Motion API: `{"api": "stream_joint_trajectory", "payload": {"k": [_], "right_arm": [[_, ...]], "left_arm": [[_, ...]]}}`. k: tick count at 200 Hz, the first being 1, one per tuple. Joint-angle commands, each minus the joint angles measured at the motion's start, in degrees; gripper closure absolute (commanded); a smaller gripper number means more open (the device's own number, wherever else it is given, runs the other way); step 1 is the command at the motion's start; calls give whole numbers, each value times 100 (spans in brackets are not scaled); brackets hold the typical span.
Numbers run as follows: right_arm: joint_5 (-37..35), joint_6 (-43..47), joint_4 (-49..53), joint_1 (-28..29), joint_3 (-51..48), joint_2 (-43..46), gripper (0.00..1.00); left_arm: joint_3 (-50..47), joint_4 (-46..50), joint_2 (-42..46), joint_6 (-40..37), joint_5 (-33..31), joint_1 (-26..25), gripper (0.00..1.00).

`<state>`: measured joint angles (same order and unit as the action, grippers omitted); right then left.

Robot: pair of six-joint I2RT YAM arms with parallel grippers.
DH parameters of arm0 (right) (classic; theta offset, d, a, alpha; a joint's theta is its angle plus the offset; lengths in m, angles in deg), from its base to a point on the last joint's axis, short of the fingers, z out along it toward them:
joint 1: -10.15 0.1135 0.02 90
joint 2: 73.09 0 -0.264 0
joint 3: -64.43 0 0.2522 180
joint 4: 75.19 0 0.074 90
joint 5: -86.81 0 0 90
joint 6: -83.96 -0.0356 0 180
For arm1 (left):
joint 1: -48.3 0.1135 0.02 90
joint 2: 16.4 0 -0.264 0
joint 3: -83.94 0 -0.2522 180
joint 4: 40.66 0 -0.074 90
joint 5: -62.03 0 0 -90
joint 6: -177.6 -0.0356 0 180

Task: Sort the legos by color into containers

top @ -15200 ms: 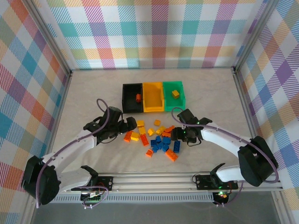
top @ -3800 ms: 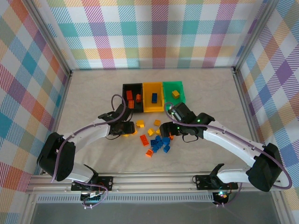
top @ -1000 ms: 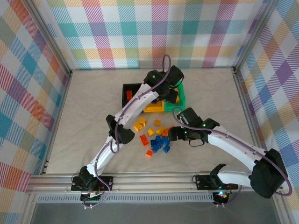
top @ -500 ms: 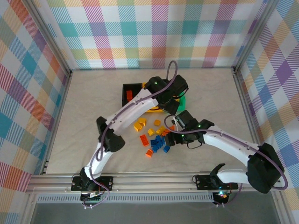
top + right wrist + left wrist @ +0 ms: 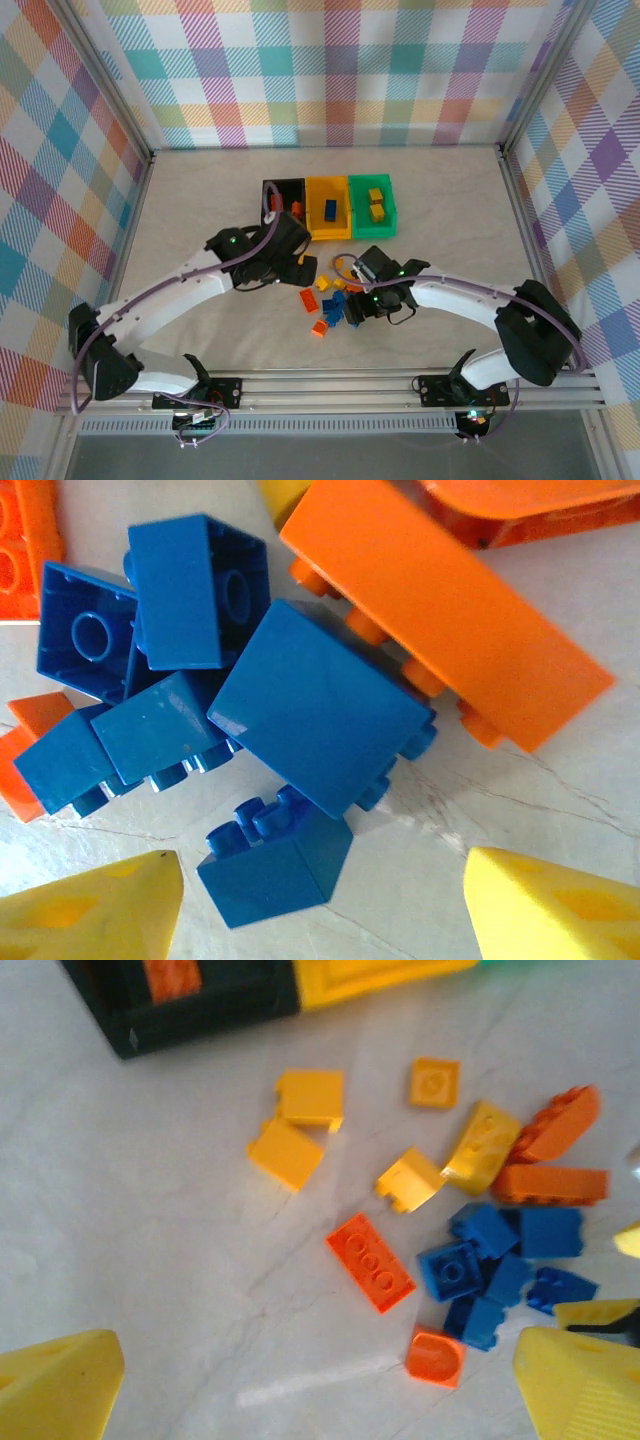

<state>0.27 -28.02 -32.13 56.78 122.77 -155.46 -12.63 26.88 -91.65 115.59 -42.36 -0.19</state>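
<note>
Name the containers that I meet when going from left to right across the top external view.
black bin → yellow bin → green bin
</note>
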Motion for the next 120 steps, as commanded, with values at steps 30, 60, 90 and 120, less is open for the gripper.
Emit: {"api": "stream_joint_trajectory", "payload": {"k": [30, 60, 90, 120], "right_arm": [[-126, 53, -318, 223, 89, -429, 33], [-127, 61, -392, 266, 94, -605, 42], [-135, 70, -355, 278, 63, -495, 55], [-101, 82, -112, 277, 74, -113, 63]], "left_arm": [[-1204, -1133, 938, 642, 353, 418, 0], [-1482, -1177, 1232, 709, 296, 639, 0], [-1679, -1234, 1381, 733, 454, 931, 0], [-1828, -1288, 1455, 717, 502, 1128, 0]]}}
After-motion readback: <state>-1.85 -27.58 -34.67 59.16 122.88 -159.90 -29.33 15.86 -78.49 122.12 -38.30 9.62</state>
